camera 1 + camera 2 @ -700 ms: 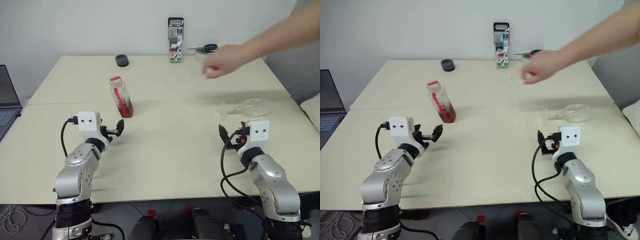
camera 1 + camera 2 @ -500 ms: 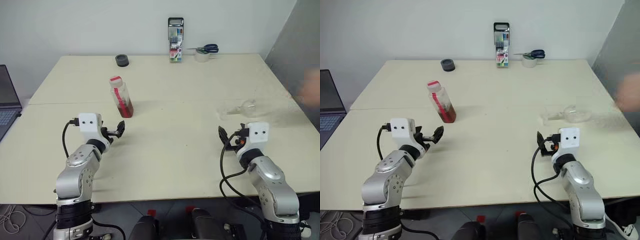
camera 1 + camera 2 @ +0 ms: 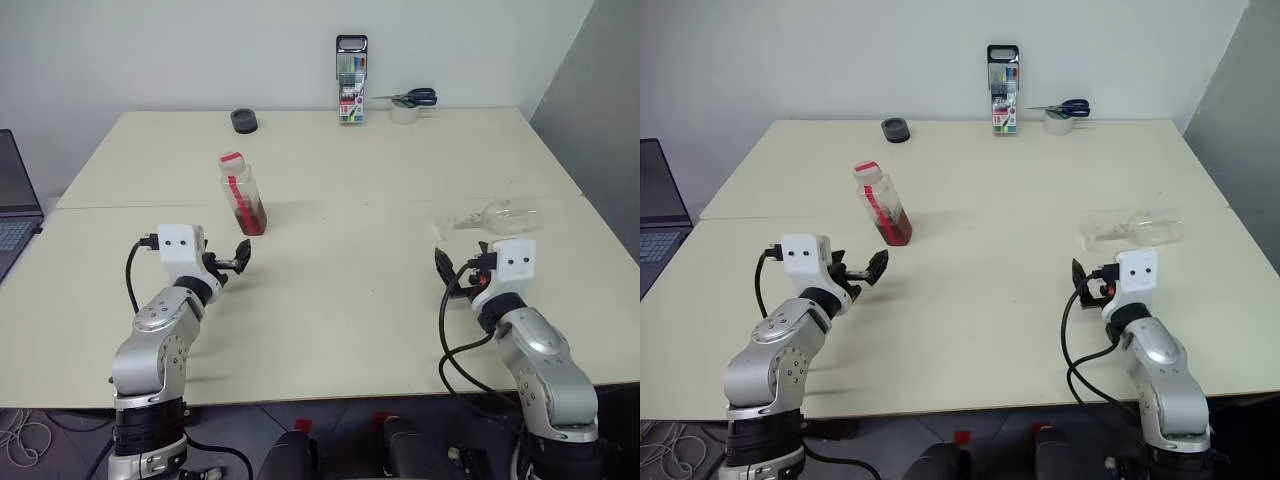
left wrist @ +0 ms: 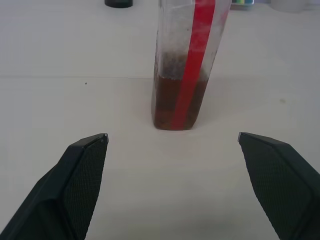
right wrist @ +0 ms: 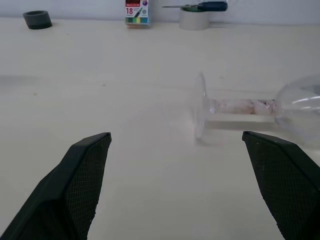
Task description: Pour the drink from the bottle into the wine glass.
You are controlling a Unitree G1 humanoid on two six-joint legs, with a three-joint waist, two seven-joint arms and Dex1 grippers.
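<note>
Well, the wine glass [image 3: 492, 216] lay on its side on the counter [image 3: 350, 300], stem crosswise, just beyond the spread right end effector [image 3: 452, 271]. The bottle [image 3: 241, 194] stood upright left of the glass, dead ahead of the spread, empty left end effector [image 3: 233, 259].

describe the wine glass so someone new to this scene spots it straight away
On the cream table, look just beyond the right gripper. There lies the clear stemmed wine glass. It is on its side, unlike the upright clear plastic bottle with amber drink near the left gripper.
</note>
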